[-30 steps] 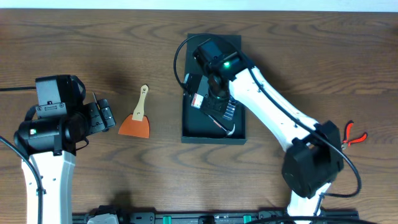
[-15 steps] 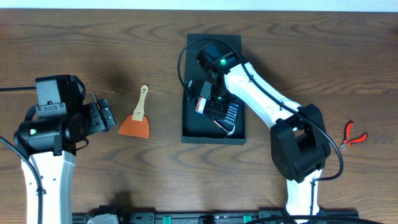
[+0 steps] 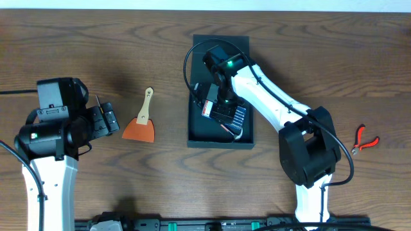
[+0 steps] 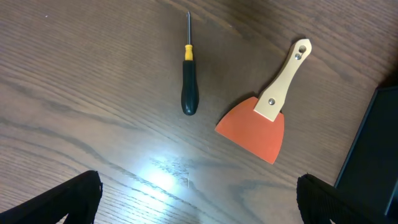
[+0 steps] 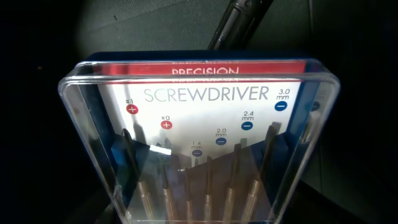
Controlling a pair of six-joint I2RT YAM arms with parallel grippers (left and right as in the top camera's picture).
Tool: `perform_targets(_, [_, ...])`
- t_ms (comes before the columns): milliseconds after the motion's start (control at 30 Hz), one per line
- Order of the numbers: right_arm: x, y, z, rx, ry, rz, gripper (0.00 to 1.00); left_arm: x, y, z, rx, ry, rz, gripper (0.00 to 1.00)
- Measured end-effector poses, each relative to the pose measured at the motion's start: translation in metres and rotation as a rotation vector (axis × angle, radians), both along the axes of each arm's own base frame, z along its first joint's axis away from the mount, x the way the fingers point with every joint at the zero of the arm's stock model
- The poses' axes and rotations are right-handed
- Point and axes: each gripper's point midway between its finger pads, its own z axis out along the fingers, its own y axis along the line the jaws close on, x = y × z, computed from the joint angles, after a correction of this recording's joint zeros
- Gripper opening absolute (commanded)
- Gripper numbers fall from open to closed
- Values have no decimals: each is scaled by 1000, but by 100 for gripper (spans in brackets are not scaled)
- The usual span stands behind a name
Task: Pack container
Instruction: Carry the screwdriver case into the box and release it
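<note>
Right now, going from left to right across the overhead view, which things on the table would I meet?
yellow-and-black screwdriver → orange scraper → dark green container, with a precision screwdriver set inside it → red pliers

The container point(image 3: 200, 131), dark teal-green, lies mid-table; lid flap open rearward; a screwdriver case point(image 3: 226, 117) over its interior.

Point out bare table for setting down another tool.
Free: the gap between the orange scraper and the container; the stretch between container and red pliers, though the right arm overhangs it. Crowded: inside the container, where the right gripper holds the precision screwdriver set.
</note>
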Motion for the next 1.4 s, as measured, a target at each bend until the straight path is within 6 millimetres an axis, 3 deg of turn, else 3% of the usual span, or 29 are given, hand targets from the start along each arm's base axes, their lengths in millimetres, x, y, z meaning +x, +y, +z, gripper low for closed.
perform_targets(333, [2, -2, 0, 2, 1, -8, 52, -1, 0, -1, -1, 6, 0, 98])
perform_targets(667, [5, -8, 0, 2, 5, -26, 99, -2, 0, -1, -1, 8, 0, 98])
perform_targets(1100, [10, -6, 4, 16, -10, -88, 99, -2, 0, -1, -1, 8, 0, 98])
perform_targets(1233, [29, -5, 37, 46, -84, -201, 99, -2, 0, -1, -1, 8, 0, 99])
perform_targets(1300, [45, -13, 70, 71, -164, -292, 99, -2, 0, -1, -2, 9, 0, 98])
perform_targets(1400, [67, -50, 138, 119, -309, -494, 99, -2, 0, -1, -2, 9, 0, 98])
